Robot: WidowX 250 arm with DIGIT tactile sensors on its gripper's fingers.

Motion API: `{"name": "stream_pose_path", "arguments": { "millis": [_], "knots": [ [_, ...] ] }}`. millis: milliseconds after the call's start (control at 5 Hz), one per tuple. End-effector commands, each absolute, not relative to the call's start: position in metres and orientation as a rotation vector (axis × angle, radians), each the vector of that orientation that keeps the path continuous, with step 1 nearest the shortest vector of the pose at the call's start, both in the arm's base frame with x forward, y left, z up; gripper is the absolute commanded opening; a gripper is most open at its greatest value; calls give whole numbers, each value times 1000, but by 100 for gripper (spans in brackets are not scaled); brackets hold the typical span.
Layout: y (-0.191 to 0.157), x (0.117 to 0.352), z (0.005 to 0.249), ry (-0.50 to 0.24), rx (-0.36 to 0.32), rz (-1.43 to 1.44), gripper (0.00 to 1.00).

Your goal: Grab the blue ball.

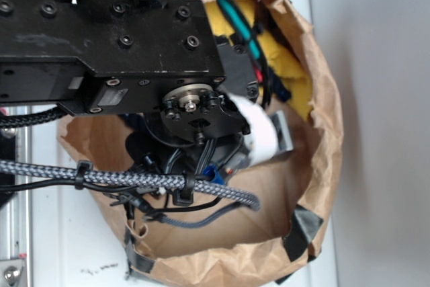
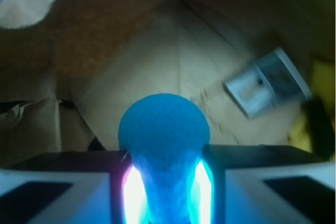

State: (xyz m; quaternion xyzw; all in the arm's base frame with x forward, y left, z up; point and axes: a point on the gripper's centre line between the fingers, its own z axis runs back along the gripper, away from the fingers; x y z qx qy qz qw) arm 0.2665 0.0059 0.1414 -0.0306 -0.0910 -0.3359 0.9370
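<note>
In the wrist view the gripper [image 2: 164, 182] is closest to the camera, and its 2 fingers [image 2: 58, 192] press on the blue ball [image 2: 164, 140] from the left and the right, so the jaws are clenched on it. The ball sits between them, above the floor of the brown paper bag [image 2: 157, 61]. Farther on the bag floor lies a shiny metal bracket [image 2: 265, 82], a little blurred, and a yellow thing [image 2: 321, 85] is at the right edge. In the exterior view the black arm [image 1: 114, 38] reaches down into the bag [image 1: 322, 139], and the ball itself is mostly hidden under it.
</note>
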Motion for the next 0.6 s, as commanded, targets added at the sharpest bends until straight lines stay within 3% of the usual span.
{"name": "stream_pose_path", "arguments": {
  "millis": [0, 200, 400],
  "knots": [
    [41, 260, 191, -108, -100, -171, 0],
    [38, 252, 198, -111, -88, 79, 0],
    [32, 259, 202, -141, -94, 329, 0]
  ]
}}
